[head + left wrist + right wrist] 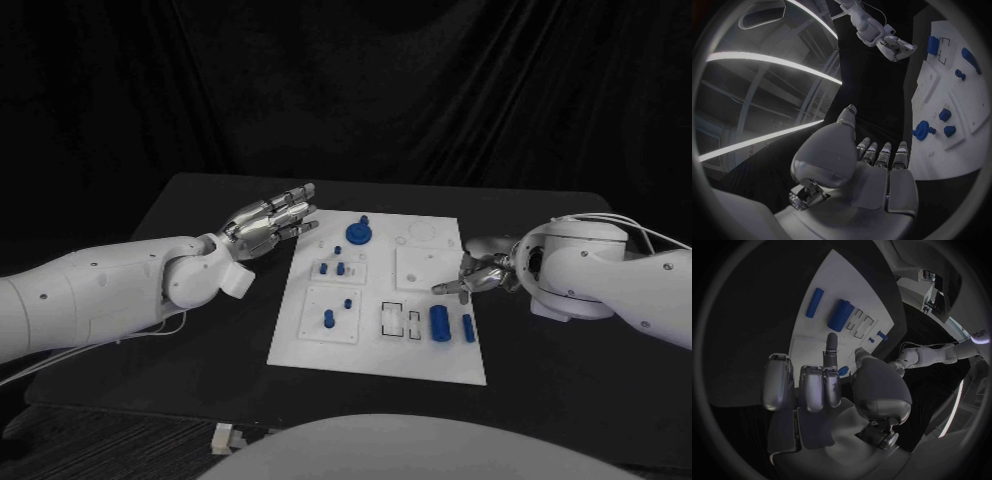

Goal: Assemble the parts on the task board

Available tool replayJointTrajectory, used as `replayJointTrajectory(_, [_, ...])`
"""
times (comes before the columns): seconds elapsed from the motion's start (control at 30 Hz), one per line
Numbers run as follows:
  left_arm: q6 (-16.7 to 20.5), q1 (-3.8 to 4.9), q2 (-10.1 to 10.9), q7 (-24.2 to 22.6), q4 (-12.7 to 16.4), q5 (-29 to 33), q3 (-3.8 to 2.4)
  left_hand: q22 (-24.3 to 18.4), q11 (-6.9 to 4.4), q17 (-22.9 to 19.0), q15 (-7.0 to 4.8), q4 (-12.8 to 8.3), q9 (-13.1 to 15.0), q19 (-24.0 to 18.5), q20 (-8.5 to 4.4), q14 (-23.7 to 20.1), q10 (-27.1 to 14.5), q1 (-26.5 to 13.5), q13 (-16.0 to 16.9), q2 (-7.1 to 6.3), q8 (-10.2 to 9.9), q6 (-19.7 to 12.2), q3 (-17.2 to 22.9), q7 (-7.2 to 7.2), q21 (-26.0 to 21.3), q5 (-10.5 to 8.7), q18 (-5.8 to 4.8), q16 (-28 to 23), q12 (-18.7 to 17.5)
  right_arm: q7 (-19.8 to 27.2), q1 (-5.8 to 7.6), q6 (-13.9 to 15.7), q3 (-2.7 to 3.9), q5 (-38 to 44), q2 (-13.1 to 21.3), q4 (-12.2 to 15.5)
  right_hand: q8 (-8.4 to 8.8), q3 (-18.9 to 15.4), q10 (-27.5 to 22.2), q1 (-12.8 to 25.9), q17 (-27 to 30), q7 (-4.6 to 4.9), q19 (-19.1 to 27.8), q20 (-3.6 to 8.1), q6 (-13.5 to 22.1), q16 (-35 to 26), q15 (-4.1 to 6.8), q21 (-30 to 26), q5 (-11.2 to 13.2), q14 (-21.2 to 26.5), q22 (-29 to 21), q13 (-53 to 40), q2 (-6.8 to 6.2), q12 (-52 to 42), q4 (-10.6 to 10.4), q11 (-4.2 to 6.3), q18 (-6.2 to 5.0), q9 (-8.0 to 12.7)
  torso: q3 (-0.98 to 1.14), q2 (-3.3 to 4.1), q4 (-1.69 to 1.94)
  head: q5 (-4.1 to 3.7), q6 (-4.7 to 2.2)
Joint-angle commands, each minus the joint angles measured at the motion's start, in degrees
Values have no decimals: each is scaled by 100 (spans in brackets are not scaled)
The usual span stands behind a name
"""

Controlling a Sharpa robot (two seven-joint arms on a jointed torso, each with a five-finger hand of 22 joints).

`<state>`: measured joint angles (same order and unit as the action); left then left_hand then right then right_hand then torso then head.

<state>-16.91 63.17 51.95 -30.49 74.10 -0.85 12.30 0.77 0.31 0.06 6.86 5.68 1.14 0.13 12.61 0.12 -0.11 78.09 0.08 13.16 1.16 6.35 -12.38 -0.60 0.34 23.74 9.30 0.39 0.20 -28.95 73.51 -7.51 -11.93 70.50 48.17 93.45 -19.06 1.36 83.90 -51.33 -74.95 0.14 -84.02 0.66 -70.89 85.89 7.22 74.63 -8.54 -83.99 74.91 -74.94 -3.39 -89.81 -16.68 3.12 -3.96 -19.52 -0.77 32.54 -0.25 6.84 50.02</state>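
Task board (433, 350) lies white in the middle of the black desk (188, 330), between our two hands. We judge the work partly done: several blue parts stand in their recesses, while outlined slots (392, 318) look unfilled and a blue block (438, 324) and thin bar (467, 327) lie near them. Our left hand (267, 222) hovers off the board's far left corner, fingers (296, 203) extended, holding nothing. Our right hand (476, 275) reaches over the right edge, fingers mostly curled, seemingly empty.

Dim scene against black backdrop, white task board (378, 345) brightest, ceiling light strips glaring, fisheye-bent wrist view edges
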Motion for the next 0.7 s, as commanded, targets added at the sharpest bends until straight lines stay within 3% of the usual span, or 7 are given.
replayJointTrajectory(0.03, [-6,-10,6,-107,38,38,-5,6,-9,-6,30,9,7,15,36,-12,17,-45,-4,31,34,14,-39,15,-5,25,58,-39,-12,-490,-45,-161,4,-413,-28,-14,-301,3,610,61,-642,20,-270,40,394,24,21,63,-135,-441,1107,-1506,46,-19,13,42,89,-510,-2,5,0,-206,-2])
replayJointTrajectory(0.13, [-10,-11,16,-104,55,38,-5,2,1,-6,28,6,7,14,33,-12,17,-45,-3,33,35,15,-40,9,-7,28,59,-39,-11,-555,-83,-171,4,-605,-61,-38,-841,-44,610,56,-604,29,-251,27,937,7,6,120,-149,-434,1106,-1506,111,-19,31,33,90,-1255,-3,1,0,-315,-2])
replayJointTrajectory(0.2, [-11,-11,22,-106,62,38,-5,2,1,-6,28,6,7,14,33,-12,17,-45,-3,33,35,15,-40,9,-7,28,59,-39,-11,-584,-102,-179,4,-673,-80,-49,-1047,-73,610,57,-591,33,-242,17,1149,1,10,134,-141,-432,1104,-1506,137,-19,32,39,89,-1561,-2,0,-2,-357,-2])
replayJointTrajectory(0.43, [-12,-13,16,-109,48,38,-5,2,1,-6,28,6,7,14,33,-12,17,-45,-3,33,35,15,-40,9,-7,28,59,-39,-11,-634,-163,-136,4,-765,-169,-95,-1057,-90,610,-6,-536,62,-232,9,1414,-24,-23,131,-149,-424,1097,-1506,135,-19,69,7,84,-1700,-1,1,1,-419,-2])
replayJointTrajectory(0.7, [-11,-17,1,-95,38,38,-5,-5,8,-6,26,3,6,12,31,-12,17,-46,-4,33,34,11,-43,4,-9,30,60,-39,-12,-670,-247,117,4,-748,-316,-171,-869,-80,610,-249,-449,179,-229,-67,1840,-63,-119,190,-376,-412,1110,-1506,87,-19,203,-87,98,-1702,-1,3,-1,-430,-2])
